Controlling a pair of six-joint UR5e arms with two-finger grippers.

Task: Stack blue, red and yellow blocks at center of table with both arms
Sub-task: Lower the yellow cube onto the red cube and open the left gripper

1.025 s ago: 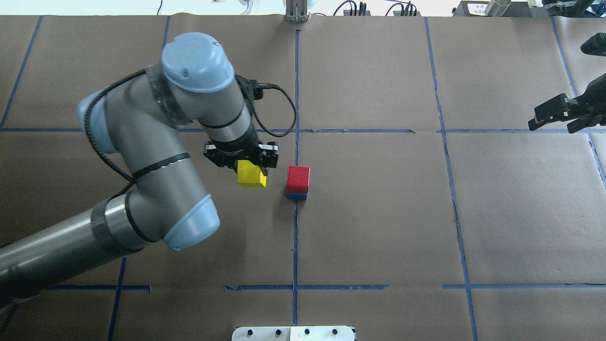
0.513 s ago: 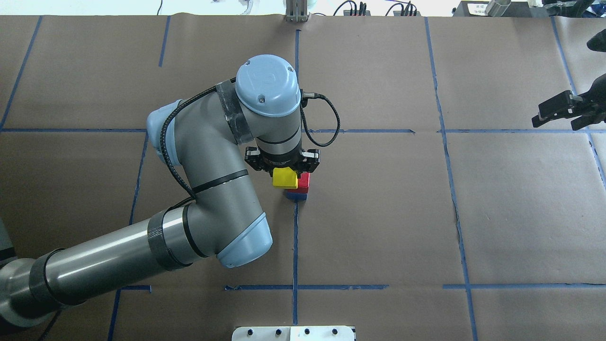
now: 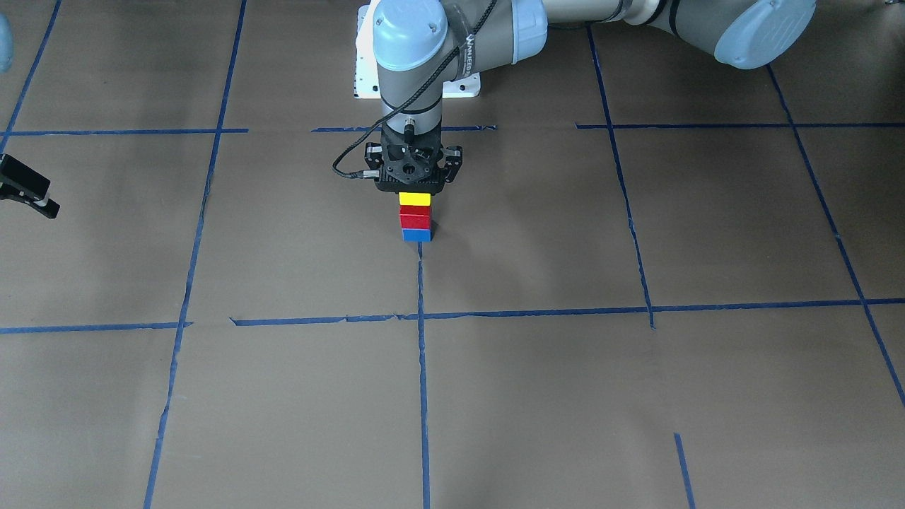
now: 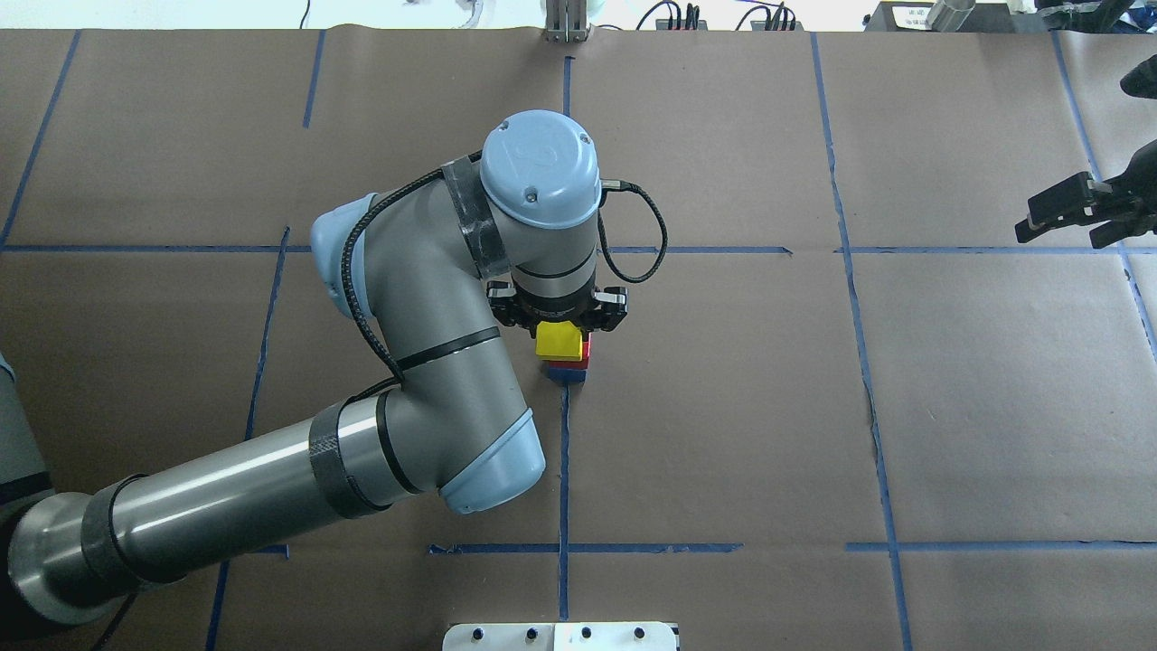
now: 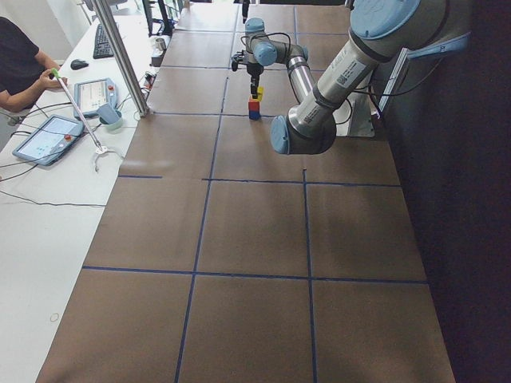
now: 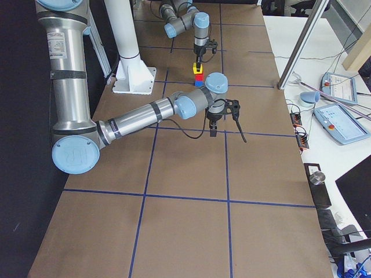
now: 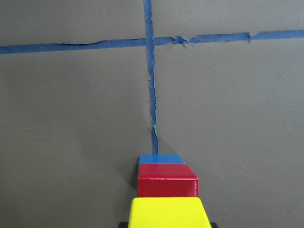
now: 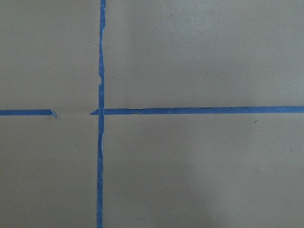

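Observation:
At the table's center a red block (image 3: 415,216) sits on a blue block (image 3: 417,235). My left gripper (image 3: 414,191) points straight down and is shut on the yellow block (image 3: 415,199), which is on or just above the red one. The overhead view shows the yellow block (image 4: 559,342) covering most of the red block (image 4: 587,348) and the blue block (image 4: 565,372). The left wrist view shows yellow (image 7: 168,212), red (image 7: 167,183) and blue (image 7: 160,159) in line. My right gripper (image 4: 1062,226) hovers open and empty at the far right.
The table is covered with brown paper (image 4: 723,434) marked with a grid of blue tape (image 4: 563,470). The robot's white base plate (image 4: 560,636) is at the near edge. An operator, tablets and cables (image 5: 48,136) sit on the side bench beyond the table.
My left arm has carried the yellow block to the right, from beside the red-on-blue stack to directly over it. The right gripper has stayed at the far right.

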